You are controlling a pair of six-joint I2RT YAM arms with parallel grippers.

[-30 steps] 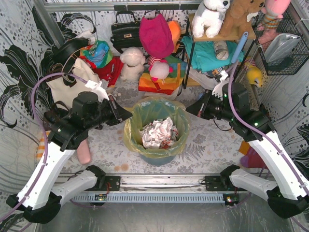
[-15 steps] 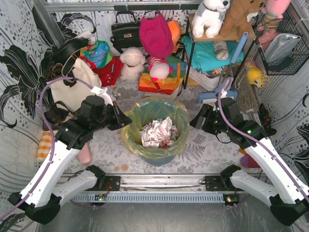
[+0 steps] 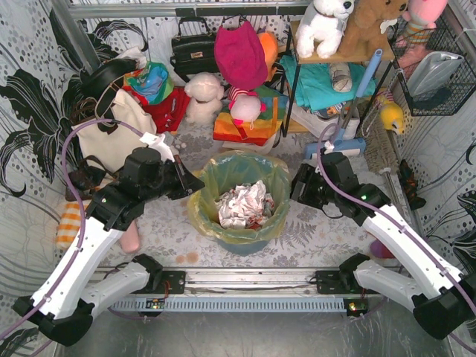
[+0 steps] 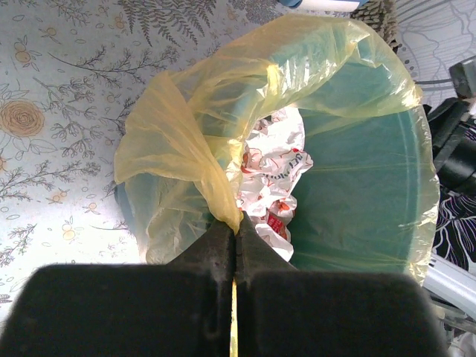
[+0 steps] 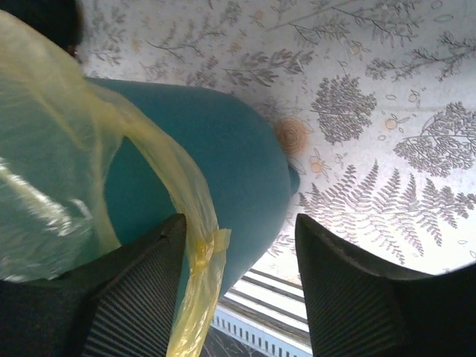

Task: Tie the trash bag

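Note:
The yellow trash bag [image 3: 236, 172] lines a teal bucket [image 3: 245, 242], and crumpled white paper [image 3: 242, 204] lies inside. My left gripper [image 3: 195, 181] is at the bucket's left rim. In the left wrist view it [image 4: 236, 227] is shut on a gathered fold of the trash bag [image 4: 186, 141], with the paper [image 4: 275, 160] just beyond. My right gripper [image 3: 295, 186] is at the bucket's right side. In the right wrist view it [image 5: 239, 223] is open. A hanging strip of the bag [image 5: 197, 249] lies beside one of its fingers [image 5: 141, 297], against the bucket wall [image 5: 223, 163].
A cream tote bag [image 3: 111, 135] lies at the back left, behind my left arm. A black handbag [image 3: 192, 49], stuffed toys [image 3: 239, 59] and a shelf with cloths [image 3: 320, 74] crowd the back. A wire basket [image 3: 435, 71] hangs at the right. A metal rail [image 3: 245, 282] runs along the near edge.
My right gripper has opened and moved down to the bucket's right side. My left gripper has come slightly closer to the bucket and stays shut on the bag.

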